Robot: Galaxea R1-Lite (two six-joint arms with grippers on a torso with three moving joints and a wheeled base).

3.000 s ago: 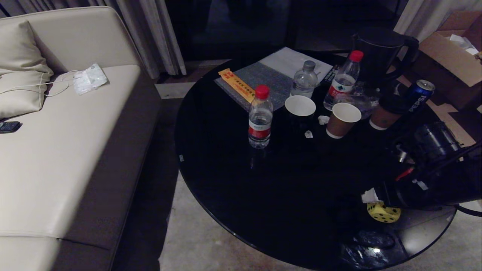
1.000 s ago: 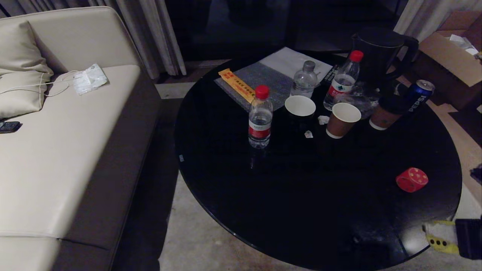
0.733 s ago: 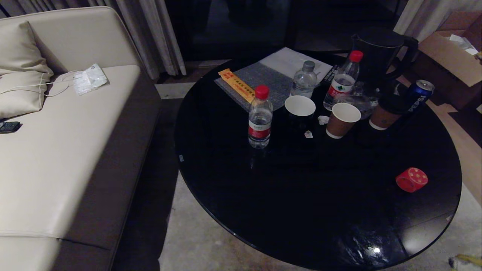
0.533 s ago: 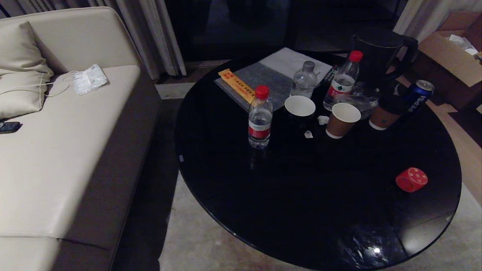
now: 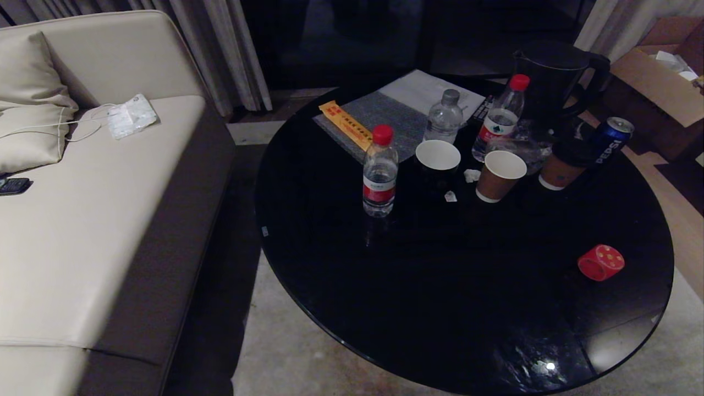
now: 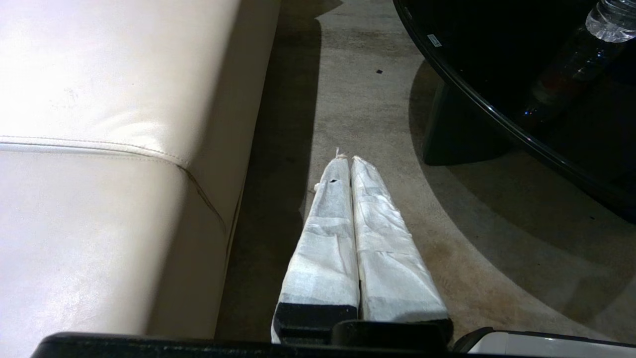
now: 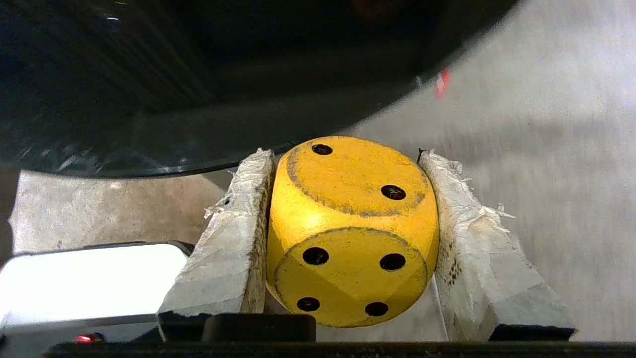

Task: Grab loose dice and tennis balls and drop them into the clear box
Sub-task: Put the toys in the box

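A yellow die (image 7: 350, 228) with black pips sits clamped between the two white-wrapped fingers of my right gripper (image 7: 345, 154), which hangs low beside the edge of the black round table (image 7: 149, 99), over the pale floor. A red die (image 5: 601, 262) lies loose on the table (image 5: 440, 286) near its right edge. My left gripper (image 6: 346, 160) is shut with nothing in it, parked above the floor between the sofa and the table. Neither arm shows in the head view. The tennis balls and the clear box are out of view.
On the table's far half stand three water bottles (image 5: 379, 171), paper cups (image 5: 499, 176), a Pepsi can (image 5: 613, 139), a black kettle (image 5: 555, 77) and a grey mat (image 5: 379, 124). A beige sofa (image 5: 99, 209) is at the left. An open cardboard box (image 5: 660, 77) sits at the far right.
My right arm, gripping the yellow die, has drawn back off the table's right front edge and dropped out of the head view. The red die it had hidden now shows.
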